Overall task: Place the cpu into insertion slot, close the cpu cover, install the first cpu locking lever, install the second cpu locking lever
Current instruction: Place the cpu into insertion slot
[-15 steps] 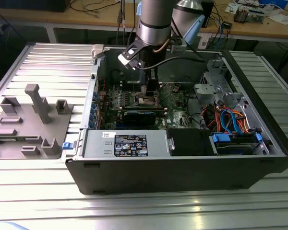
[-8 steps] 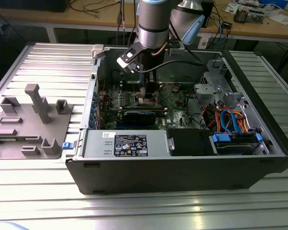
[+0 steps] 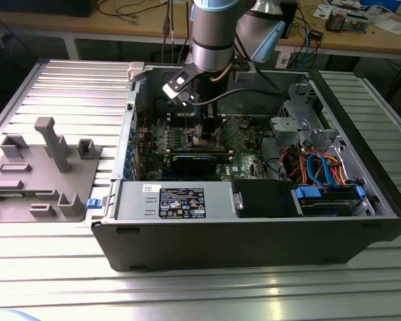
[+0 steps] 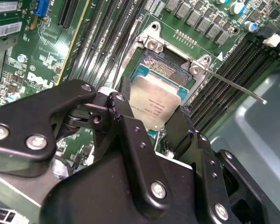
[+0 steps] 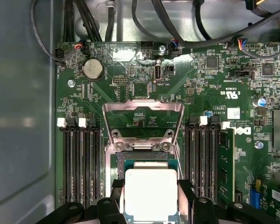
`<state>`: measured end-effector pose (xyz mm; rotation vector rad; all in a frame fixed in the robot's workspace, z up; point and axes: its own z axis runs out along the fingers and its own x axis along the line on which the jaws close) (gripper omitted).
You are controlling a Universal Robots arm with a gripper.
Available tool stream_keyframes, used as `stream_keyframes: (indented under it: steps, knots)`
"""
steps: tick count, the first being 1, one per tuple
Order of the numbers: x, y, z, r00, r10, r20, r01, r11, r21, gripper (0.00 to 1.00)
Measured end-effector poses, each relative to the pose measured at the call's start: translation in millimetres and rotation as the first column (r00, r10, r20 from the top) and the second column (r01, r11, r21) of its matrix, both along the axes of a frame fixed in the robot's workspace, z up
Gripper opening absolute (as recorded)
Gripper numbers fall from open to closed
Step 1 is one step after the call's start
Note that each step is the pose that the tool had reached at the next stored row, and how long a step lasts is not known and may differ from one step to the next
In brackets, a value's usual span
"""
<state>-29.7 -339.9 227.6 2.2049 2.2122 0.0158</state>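
Note:
In both wrist views the cpu (image 5: 150, 193) (image 4: 155, 103), a small square chip with a silvery top, sits between my gripper's black fingers (image 5: 186, 198). My gripper (image 5: 150, 198) (image 4: 151, 114) is shut on it, right over the insertion slot (image 5: 147, 162) (image 4: 161, 65) in the green motherboard. Part of the slot's dark centre and blue edge shows past the chip. The cpu cover (image 5: 143, 106) stands swung open behind the slot. One thin wire locking lever (image 4: 233, 84) juts out free beside the slot. In the exterior view the gripper (image 3: 204, 130) reaches down into the open computer case (image 3: 254, 234).
Long memory slots (image 5: 81, 163) (image 5: 203, 158) flank the slot on both sides. A black card (image 3: 200, 162), the power supply (image 3: 180, 200) and a drive cage with orange and blue cables (image 3: 321, 167) crowd the case. A grey fixture plate (image 3: 40, 167) lies at the exterior view's left.

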Motion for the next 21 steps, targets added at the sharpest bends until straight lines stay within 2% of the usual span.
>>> stream_keyframes:
  steps: [5, 16, 21]
  knots:
    - [-2.5, 0.0, -6.3, 1.0000, 0.003, 0.0001, -0.003, 1.0000, 0.0011, 0.54]
    - [-3.3, 1.8, -14.7, 1.0000, -0.003, 0.0003, 0.003, 1.0000, 0.0010, 0.54]
    - [-3.4, 1.9, -20.7, 1.0000, -0.003, 0.0003, 0.003, 1.0000, 0.0011, 0.54]
